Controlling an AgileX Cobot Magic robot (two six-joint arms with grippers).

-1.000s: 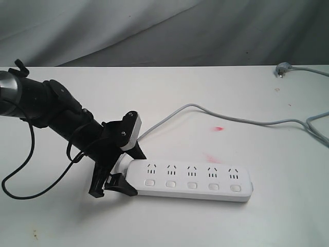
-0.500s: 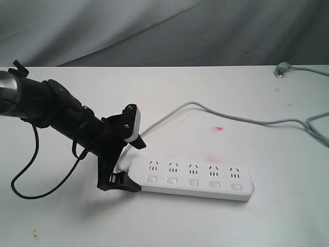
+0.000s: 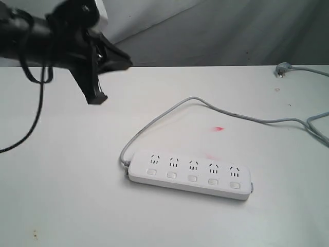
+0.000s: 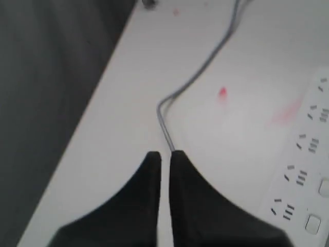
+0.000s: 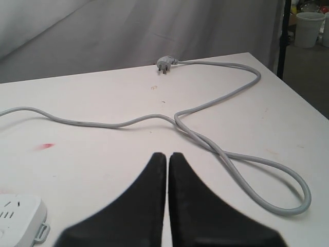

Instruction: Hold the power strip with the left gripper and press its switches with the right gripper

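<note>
The white power strip (image 3: 190, 175) lies flat on the table, with nothing touching it. Its five square switches (image 3: 192, 178) run in a row below the sockets. My left gripper (image 3: 123, 62) hangs high at the upper left, well away from the strip. In the left wrist view this gripper (image 4: 164, 153) is shut and empty, and the power strip (image 4: 308, 170) lies off to one side. My right gripper (image 5: 167, 154) is shut on nothing above bare table, with a corner of the power strip (image 5: 18, 213) beside it. The exterior view does not show the right gripper.
The grey cord (image 3: 169, 113) loops from the strip's left end across the table to its plug (image 3: 281, 69) at the far right edge. In the right wrist view the cord (image 5: 205, 139) curls close by. A red mark (image 3: 219, 128) stains the table. A grey cloth hangs behind.
My left gripper has let go of the strip's left end and has risen up and to the left. The strip stays on the table, shifted slightly.
</note>
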